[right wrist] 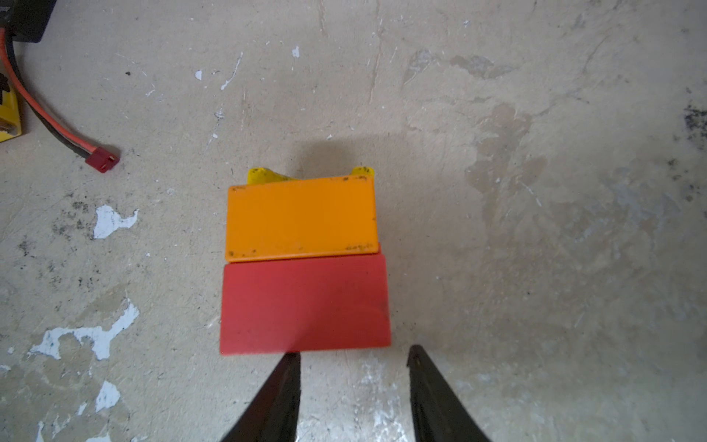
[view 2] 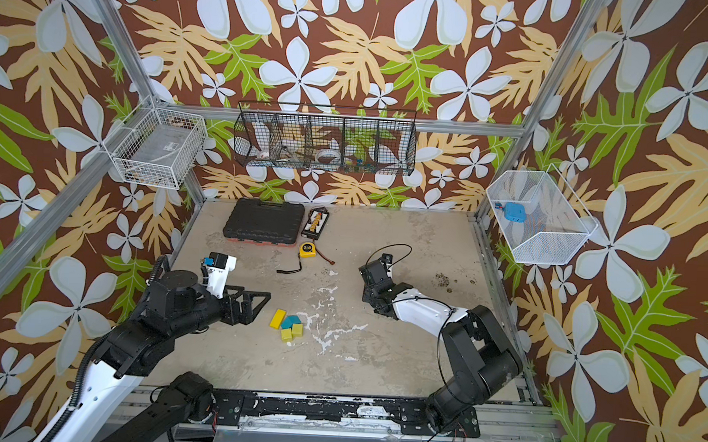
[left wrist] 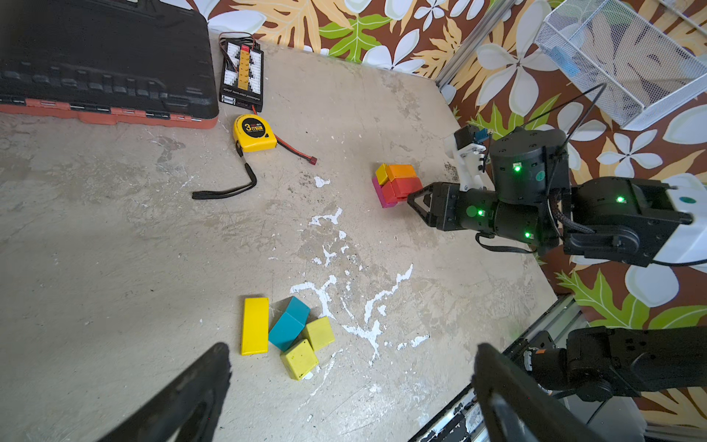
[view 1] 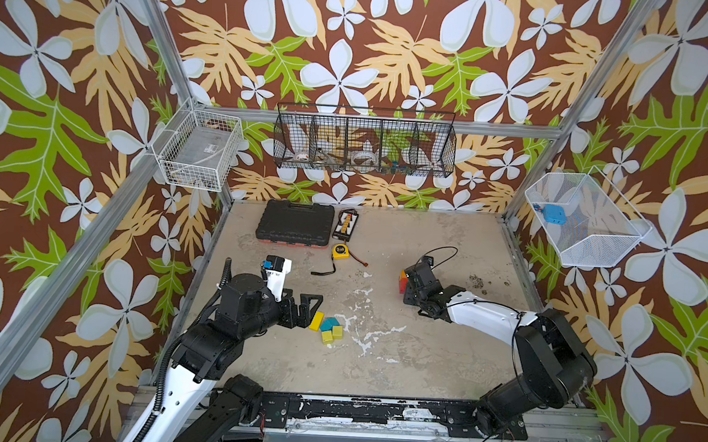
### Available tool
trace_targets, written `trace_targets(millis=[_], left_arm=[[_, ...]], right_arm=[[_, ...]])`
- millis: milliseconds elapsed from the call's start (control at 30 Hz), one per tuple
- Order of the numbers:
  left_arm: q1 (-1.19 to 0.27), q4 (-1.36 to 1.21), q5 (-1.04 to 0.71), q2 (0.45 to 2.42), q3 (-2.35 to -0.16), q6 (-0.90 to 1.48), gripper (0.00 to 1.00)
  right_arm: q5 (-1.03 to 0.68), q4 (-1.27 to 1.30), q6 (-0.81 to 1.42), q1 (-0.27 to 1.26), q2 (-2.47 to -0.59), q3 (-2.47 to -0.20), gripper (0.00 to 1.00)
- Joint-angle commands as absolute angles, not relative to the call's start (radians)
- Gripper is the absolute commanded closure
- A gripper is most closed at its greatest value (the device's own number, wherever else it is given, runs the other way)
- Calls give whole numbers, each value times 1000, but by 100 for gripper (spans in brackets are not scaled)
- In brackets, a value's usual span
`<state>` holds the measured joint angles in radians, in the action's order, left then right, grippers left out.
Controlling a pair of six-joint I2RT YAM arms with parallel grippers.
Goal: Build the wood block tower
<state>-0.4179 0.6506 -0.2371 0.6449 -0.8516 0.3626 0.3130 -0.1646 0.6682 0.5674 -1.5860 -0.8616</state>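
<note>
Nearest the left wrist lens: left gripper (left wrist: 352, 348), two matte black fingers (left wrist: 191, 394) spread wide, nothing between them. Just beyond, on the scuffed beige surface (left wrist: 114, 248) with chipped white patches, four loose wood blocks (left wrist: 290, 336) huddled in one touching cluster: yellow brick (left wrist: 255, 325), flat and smooth-painted; teal house-shaped block (left wrist: 289, 323) lying on its side, direction of its peak hard to tell; two lime cubes (left wrist: 319, 333) against the teal one.

Seen in both top views, yellow brick (view 1: 316, 320) with long axis running roughly front to back, far end tipped slightly toward the right arm.

Well apart from that cluster, farther back and toward the right arm: the tower (left wrist: 396, 185), magenta at the base, red above, orange on top of yellow, all square-edged painted wood.

From the right wrist: orange brick (right wrist: 300, 220) and red brick (right wrist: 304, 306) long side to long side, axes parallel, both lying crosswise to the reach of the fingers. Dark chips at the orange corners. Behind, a yellow piece (right wrist: 264, 176) showing only two raised corners.

Right gripper (right wrist: 354, 352) just beside the red brick, fingers apart and empty; one tip at the brick's edge, touching or not impossible to tell.
</note>
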Motion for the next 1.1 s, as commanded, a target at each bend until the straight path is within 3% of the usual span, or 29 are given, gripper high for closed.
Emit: trace_targets(millis=[0,400,500,667,833,967,1067], left_arm=[[-417,637,-237,643,-852,360,0],[-417,637,-237,640,-851,360,0],[-417,637,-236,640,-852,362,0],[-418,638,-235,642,-851,362,0],[-417,640,-232,640,-853,363,0],[-417,638,-233,640,-851,362,0],[-417,640,-236,643,-853,362,0]], right_arm=[[316,-174,664,568,-1583,-865,55],[326,-223,679,570,-1426,-803,56],[321,-225,687,590,-1337,-774,50],[342,-217,707,721,-1242,-769,40],[431,-266,704,870,-1303,-865,38],[485,-284,728,844,-1329,-872,41],[432,-239,715,756,-1315,-821,43]])
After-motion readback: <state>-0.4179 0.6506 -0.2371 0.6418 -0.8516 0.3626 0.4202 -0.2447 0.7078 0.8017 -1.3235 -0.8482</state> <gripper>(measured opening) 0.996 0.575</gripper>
